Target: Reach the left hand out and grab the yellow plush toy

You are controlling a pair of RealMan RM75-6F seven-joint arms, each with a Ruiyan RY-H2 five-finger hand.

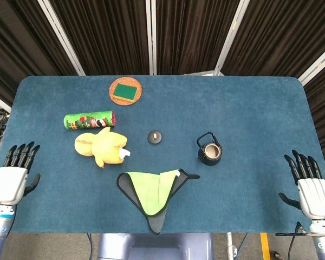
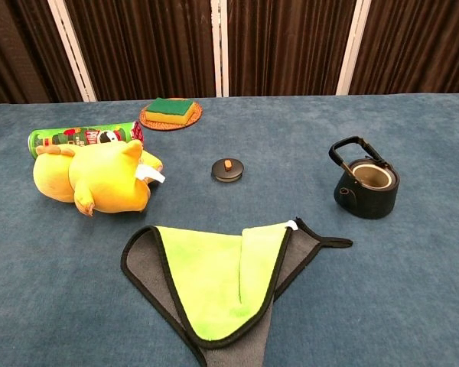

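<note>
The yellow plush toy [image 1: 103,147] [image 2: 93,178] lies on its side on the left part of the blue table, just in front of a green chips can. My left hand [image 1: 13,176] hovers over the table's left edge, well to the left of the toy, fingers apart and holding nothing. My right hand [image 1: 309,184] stays at the table's right edge, fingers spread and empty. Neither hand shows in the chest view.
A green chips can [image 1: 90,120] [image 2: 83,137] lies behind the toy. A green-and-grey cloth [image 1: 154,194] [image 2: 223,280] is at the front centre. A small black lid [image 1: 155,137], a black teapot [image 1: 209,150] [image 2: 364,186] and a sponge on a round coaster [image 1: 125,91] stand further off.
</note>
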